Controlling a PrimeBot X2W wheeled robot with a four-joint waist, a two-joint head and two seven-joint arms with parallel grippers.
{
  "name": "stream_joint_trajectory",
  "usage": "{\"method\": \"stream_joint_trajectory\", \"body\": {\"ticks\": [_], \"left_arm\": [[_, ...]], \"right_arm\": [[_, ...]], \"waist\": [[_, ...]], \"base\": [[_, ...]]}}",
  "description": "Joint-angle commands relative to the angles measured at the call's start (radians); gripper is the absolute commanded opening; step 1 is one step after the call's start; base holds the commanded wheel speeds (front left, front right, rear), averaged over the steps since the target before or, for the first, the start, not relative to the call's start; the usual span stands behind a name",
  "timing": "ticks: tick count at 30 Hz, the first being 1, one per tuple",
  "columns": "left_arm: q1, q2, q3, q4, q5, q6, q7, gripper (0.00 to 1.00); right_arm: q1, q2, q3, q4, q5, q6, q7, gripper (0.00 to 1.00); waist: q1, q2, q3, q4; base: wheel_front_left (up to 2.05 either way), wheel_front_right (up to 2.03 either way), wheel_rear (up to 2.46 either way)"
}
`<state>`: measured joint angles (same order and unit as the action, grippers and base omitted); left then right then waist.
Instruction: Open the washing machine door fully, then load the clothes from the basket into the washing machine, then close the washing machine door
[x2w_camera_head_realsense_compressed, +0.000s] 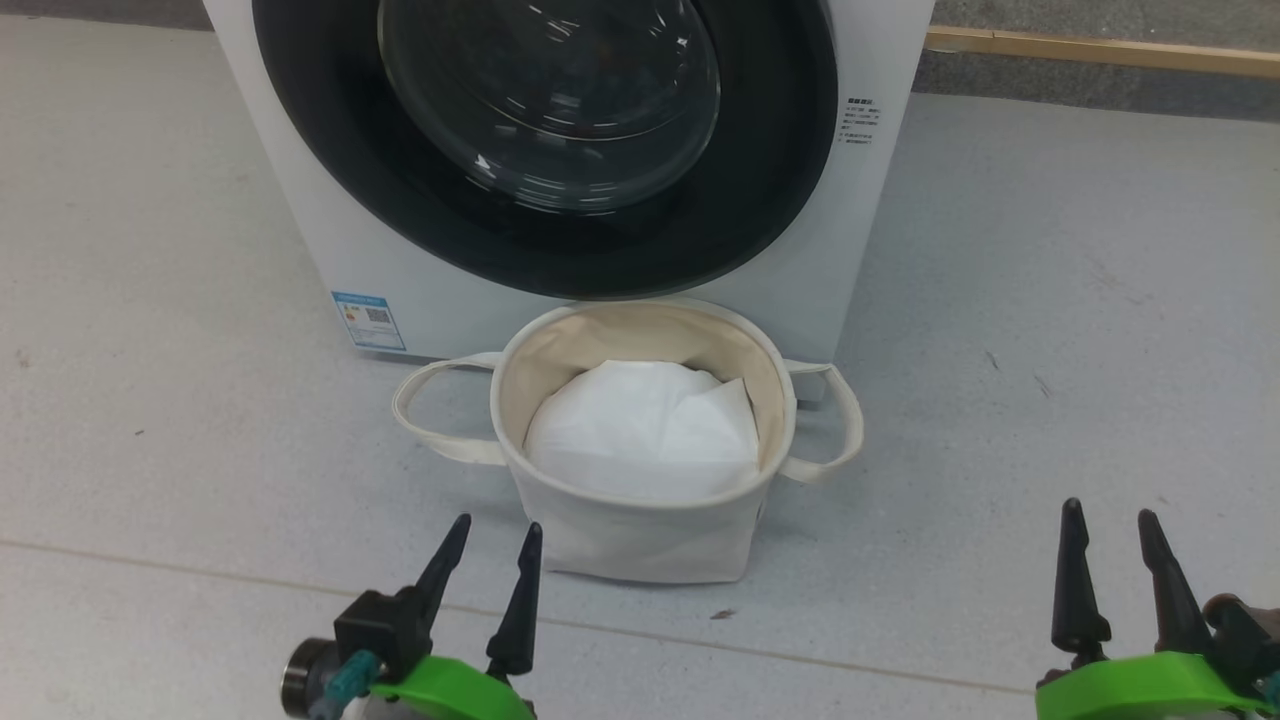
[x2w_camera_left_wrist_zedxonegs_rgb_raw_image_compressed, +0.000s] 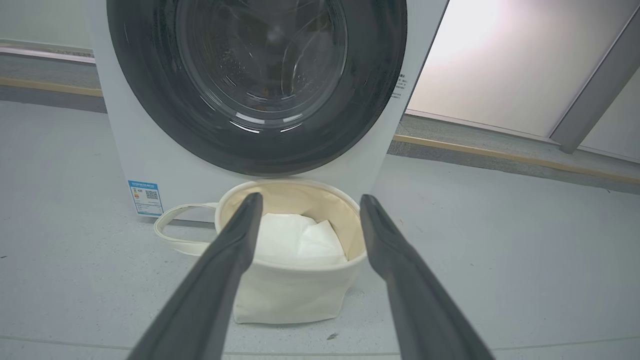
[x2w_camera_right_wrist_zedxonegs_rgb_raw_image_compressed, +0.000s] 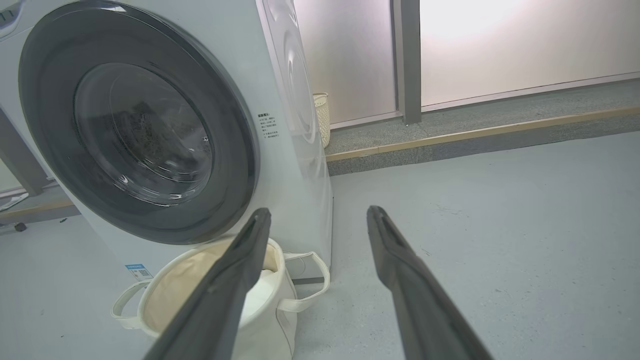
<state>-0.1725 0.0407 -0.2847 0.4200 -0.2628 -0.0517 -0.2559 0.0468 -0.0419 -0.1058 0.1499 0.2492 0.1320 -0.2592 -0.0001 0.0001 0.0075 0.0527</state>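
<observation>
The left gripper (x2w_camera_head_realsense_compressed: 498, 523) and right gripper (x2w_camera_head_realsense_compressed: 1110, 510) sat low, fingers spread wide, both empty. Beyond them the basket (x2w_camera_head_realsense_compressed: 640, 545) held a white sheet (x2w_camera_head_realsense_compressed: 640, 430), just before the washing machine (x2w_camera_head_realsense_compressed: 290, 220), its door (x2w_camera_head_realsense_compressed: 350, 180) shut.
</observation>
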Motion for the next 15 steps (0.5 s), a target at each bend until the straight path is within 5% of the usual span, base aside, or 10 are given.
{"method": "stream_joint_trajectory", "body": {"ticks": [1,15], "left_arm": [[-0.035,0.009,0.027,-0.02,0.015,0.007,-0.006,1.0],[-0.028,0.009,0.032,-0.033,0.042,0.014,-0.006,1.0]], "right_arm": [[-0.024,-0.008,0.025,-0.039,-0.003,-0.001,-0.003,1.0],[-0.021,-0.008,0.032,-0.03,-0.011,-0.001,-0.003,1.0]], "waist": [[0.0001,-0.0001,0.0,0.002],[0.0001,-0.0001,-0.007,0.008]], "base": [[0.0,0.0,0.0],[0.0,0.0,0.0]]}}
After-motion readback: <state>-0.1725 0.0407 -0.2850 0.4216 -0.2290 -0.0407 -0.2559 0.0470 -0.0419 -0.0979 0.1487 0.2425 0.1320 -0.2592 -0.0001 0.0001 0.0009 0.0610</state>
